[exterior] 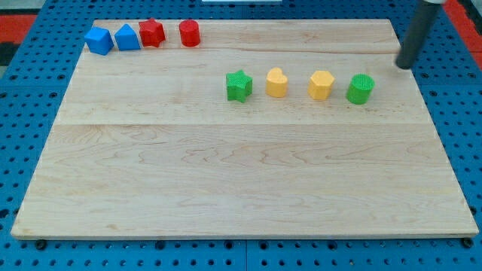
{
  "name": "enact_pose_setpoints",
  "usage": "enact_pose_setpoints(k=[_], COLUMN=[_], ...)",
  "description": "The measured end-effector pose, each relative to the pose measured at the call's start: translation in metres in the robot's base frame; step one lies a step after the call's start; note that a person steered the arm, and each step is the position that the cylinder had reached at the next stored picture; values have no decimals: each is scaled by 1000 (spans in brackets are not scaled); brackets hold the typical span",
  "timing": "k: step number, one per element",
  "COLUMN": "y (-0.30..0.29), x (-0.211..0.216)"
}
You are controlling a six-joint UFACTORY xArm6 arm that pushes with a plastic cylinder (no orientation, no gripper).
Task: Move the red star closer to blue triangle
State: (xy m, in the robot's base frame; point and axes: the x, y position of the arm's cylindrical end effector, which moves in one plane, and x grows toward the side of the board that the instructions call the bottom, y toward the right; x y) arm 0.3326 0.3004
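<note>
Red star-shaped block (151, 32) sits near the view's top left corner of the pale wooden board (226, 181), in a row of four along the top edge. It looks to be touching, or all but touching, the blue triangle-like block (127, 37) on its left side; I cannot tell if a gap lies between them. Its ridged top and notched outline are clear, and it stands flat.

Largest in view is the board itself, lying on a blue perforated table (22, 150). Next comes the dark rod, which enters from the view's top right; my tip (405, 66) rests at the board's right edge, well apart from the red star and touching no block. There are no jaws to open or close, and the rod holds nothing.

Nearest my tip is the green round block (360, 89), to its lower left. Leftward in that same row stand a yellow hexagon-like block (321, 85), a yellow heart-like block (276, 82) and a green star block (239, 86).

In the top row, a blue cube-like block (99, 40) is the leftmost, and a red roundish block (189, 33) stands just right of the red star.
</note>
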Motion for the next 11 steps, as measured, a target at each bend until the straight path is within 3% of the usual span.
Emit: enact_pose_setpoints(k=[2,4,6,10,11], y=[5,-61,-286,-507,-567], x=[72,-71,-138,-141,-123])
